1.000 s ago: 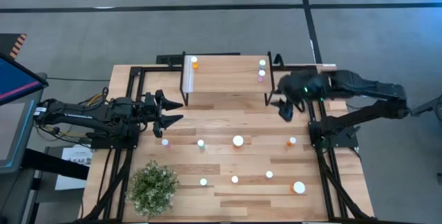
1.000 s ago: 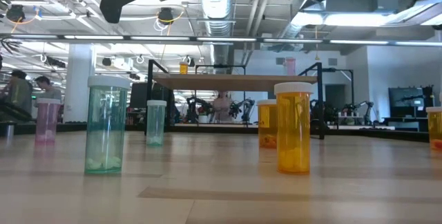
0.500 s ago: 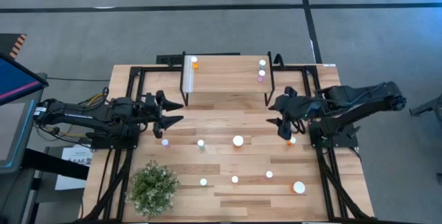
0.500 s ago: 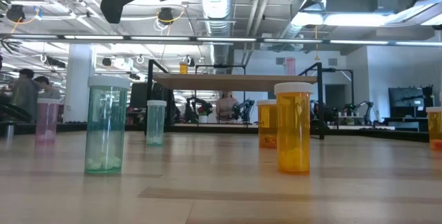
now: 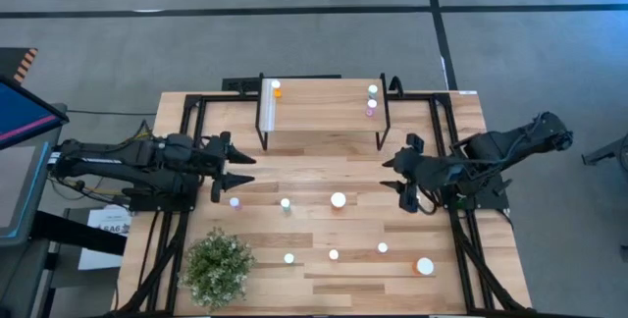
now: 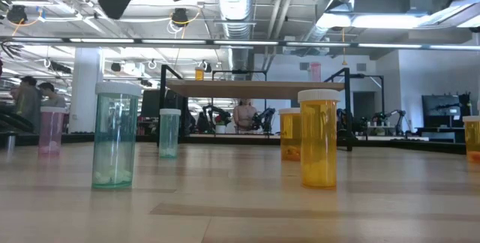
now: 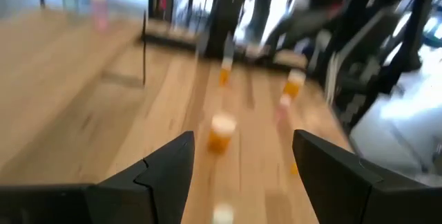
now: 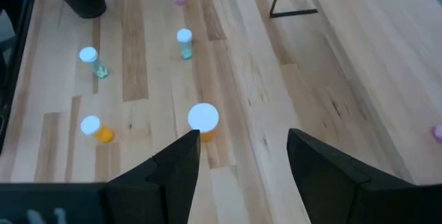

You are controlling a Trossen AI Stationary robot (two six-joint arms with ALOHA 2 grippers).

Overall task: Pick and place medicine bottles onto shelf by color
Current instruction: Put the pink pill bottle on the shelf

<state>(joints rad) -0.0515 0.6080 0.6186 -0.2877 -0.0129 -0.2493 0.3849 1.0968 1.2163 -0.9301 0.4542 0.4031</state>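
Several medicine bottles stand upright on their bases on the table: a large orange one [image 5: 339,199] [image 8: 203,120], a pale green one [image 5: 286,203], a pink one [image 5: 235,201] and more toward the near edge [image 5: 334,254]. Three bottles stand on the shelf [image 5: 319,112]: an orange one [image 5: 277,89] at its left end and two [image 5: 372,99] at its right end. My right gripper [image 5: 399,178] [image 8: 242,162] hangs open above the table's right middle, pointing at the large orange bottle. My left gripper [image 5: 245,165] [image 7: 242,162] hovers open at the left, holding nothing.
A bushy potted plant [image 5: 217,267] stands at the near left corner. Another large bottle [image 5: 425,266] stands near right. The shelf's black legs [image 8: 290,3] rise from the table's far half. The low view shows people and equipment in the room beyond.
My right gripper has swung from beside the shelf's right end toward the table's near edge, rolling a little, and now hangs over the right middle. My left gripper has tipped its fingers upward, closer to level. No bottle has moved.
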